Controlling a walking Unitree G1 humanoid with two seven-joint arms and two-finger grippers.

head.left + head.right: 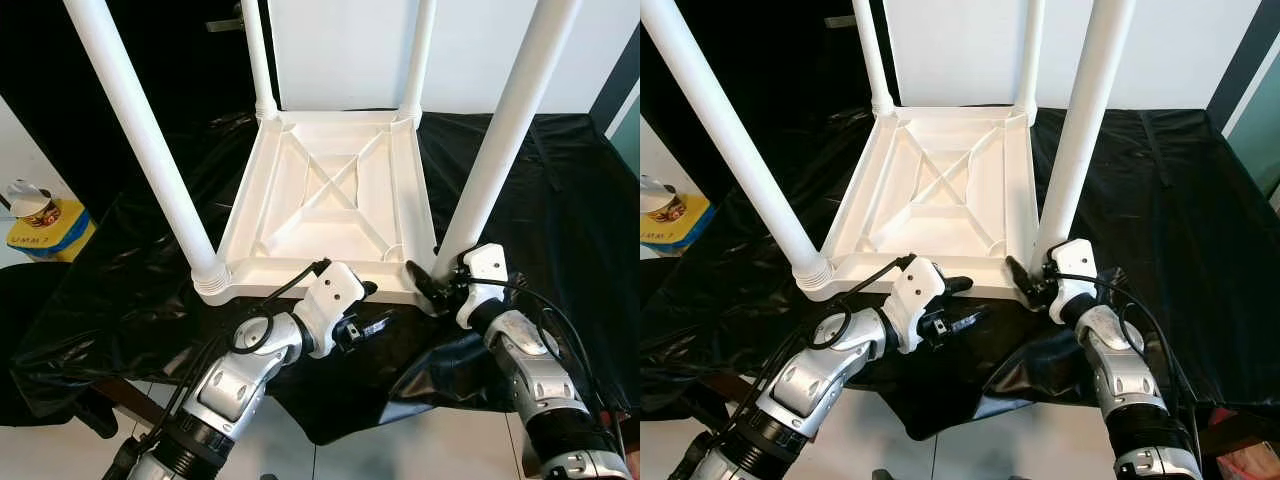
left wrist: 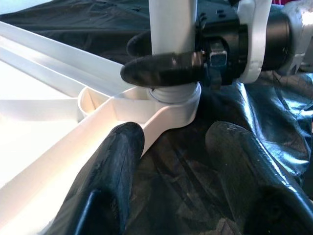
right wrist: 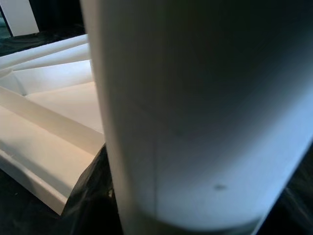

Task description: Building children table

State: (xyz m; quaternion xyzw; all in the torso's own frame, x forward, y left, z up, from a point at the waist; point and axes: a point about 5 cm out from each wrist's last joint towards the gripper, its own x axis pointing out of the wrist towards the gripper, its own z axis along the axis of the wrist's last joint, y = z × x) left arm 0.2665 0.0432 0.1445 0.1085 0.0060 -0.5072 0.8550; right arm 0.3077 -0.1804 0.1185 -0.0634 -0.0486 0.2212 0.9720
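left eye view: white moulded plastic children's table (image 1: pixel 330 200) lies upside down on a bench draped in glossy, crinkled black plastic sheet (image 1: pixel 540 190). ribbed underside with a cross brace faces up; four smooth round white legs rise from the corner sockets. right hand (image 1: pixel 432 283) is clamped on the base of the near right leg (image 1: pixel 500 130), at the sheet's front edge. left hand (image 1: pixel 368 312) sits just below the table's near rim, fingers parted, holding nothing. a yellow box (image 1: pixel 50 228) lies off to the left, well apart.

right eye view: sheet is bare to the right of the table; pale tiled floor (image 1: pixel 1040 440) below the front edge.

left wrist view: left fingers (image 2: pixel 112 181) spread, one against the rim; right hand's black fingers wrap the leg above its ringed socket (image 2: pixel 176 100).

right wrist view: leg looms close, blurred; ribbed underside beside it.
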